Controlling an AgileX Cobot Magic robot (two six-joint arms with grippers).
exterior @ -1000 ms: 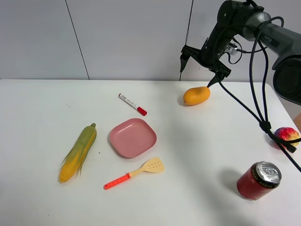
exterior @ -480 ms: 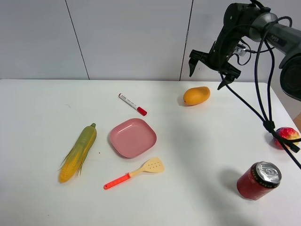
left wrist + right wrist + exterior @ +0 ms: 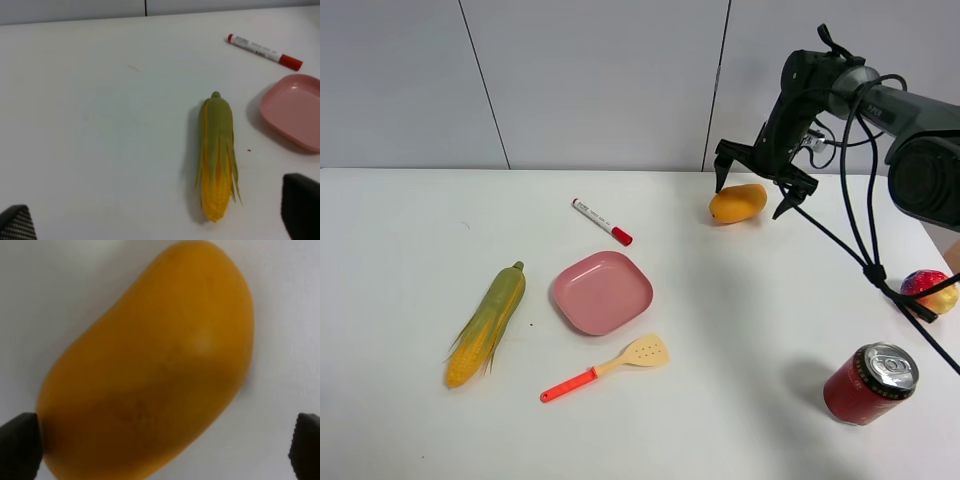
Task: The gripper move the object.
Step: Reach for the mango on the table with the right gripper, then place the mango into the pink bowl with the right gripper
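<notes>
**benchrat:** so why's the right claw parked like that? It's down over the mango with its fingers spread wide, one off each side of the fruit, nothing gripped.

**solderjoe:** that's a pre-grab pose, I reckon. The mango lies on its side at the back of the worktop, right of the middle, near the wall and well apart from the pink plate. A smooth, rounded thing like that wants a finger on either side before anything closes, otherwise it just squirts out.

**benchrat:** the right wrist camera shows the mango filling the view, sitting at a slant between the two fingertips. One tip is just beside one end of it, can't tell if it touches. The other is clear of the skin.

**solderjoe:** yeah, so my guess is the squeeze lands lopsided unless the claw centres or twists a bit first. Spanning the mango at a slant is also why the jaws need to be that far open.

**benchrat:** and the left claw?

**solderjoe:** wide too, and empty. It hangs over the corn side of the worktop, with the marker and the plate edge in its view. Looks out of the way on purpose, since the mango is on the right arm's side. Where the mango's meant to go, the task doesn't say.
</notes>
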